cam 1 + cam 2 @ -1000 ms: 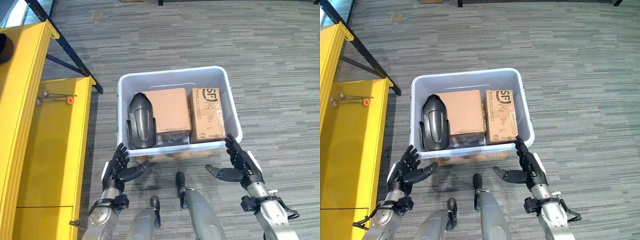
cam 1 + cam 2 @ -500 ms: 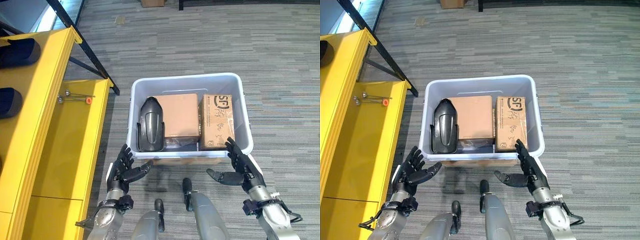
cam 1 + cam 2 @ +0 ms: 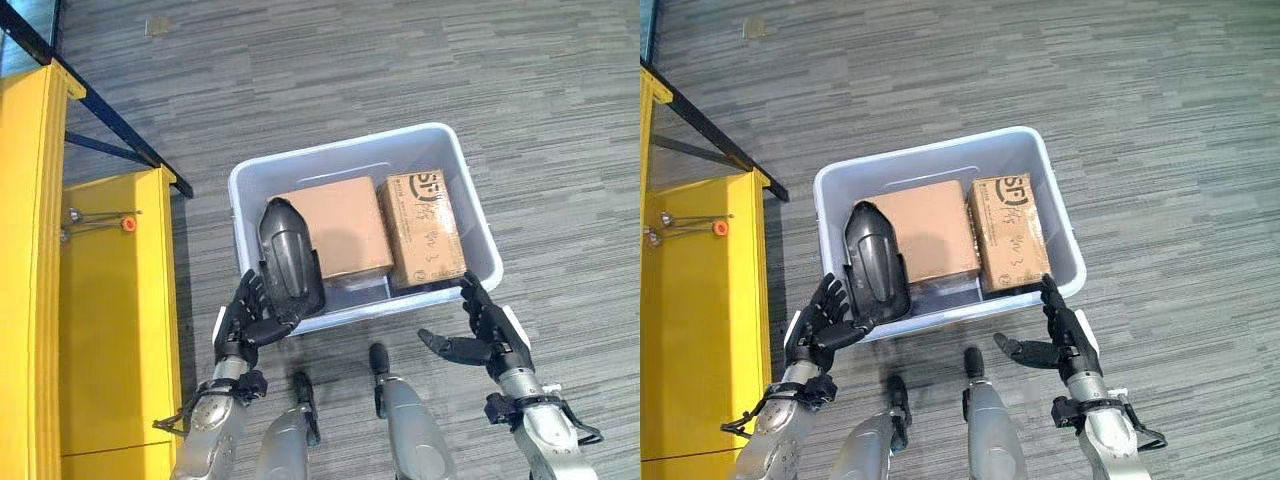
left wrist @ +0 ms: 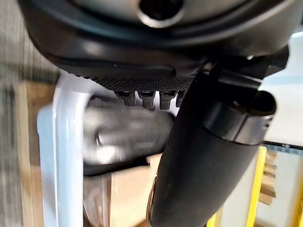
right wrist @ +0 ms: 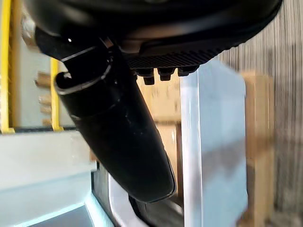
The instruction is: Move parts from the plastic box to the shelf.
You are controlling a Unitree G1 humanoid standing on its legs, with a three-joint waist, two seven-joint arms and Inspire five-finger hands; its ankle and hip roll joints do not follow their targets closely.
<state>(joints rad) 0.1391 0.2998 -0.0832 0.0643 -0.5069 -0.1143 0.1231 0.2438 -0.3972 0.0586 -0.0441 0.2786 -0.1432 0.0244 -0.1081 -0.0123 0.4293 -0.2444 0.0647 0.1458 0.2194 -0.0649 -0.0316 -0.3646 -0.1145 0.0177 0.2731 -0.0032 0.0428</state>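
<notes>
1. The box, pale plastic, sat on brown cardboard boxes right in front of me, turned a little askew.
2. Inside it lay a black part at the left, a plain carton in the middle and a printed carton at the right, all close together.
3. The black part leaned against the plain carton, with its lower end at the box's near wall.
4. My left hand was at the box's near left corner, fingers spread and straight, thumb pointing toward the black part's lower end. I could not tell whether it touched the part or the rim; it gripped nothing.
5. My right hand was just off the near right corner, fingers straight and upright beside the wall, thumb out to the side, holding nothing.
6. In my left wrist view the box wall stood close, with the dark part behind it.
7. The yellow shelf stood to my left, near the box but apart from it.
8. A small orange-tipped item lay on the shelf's lower surface.
</notes>
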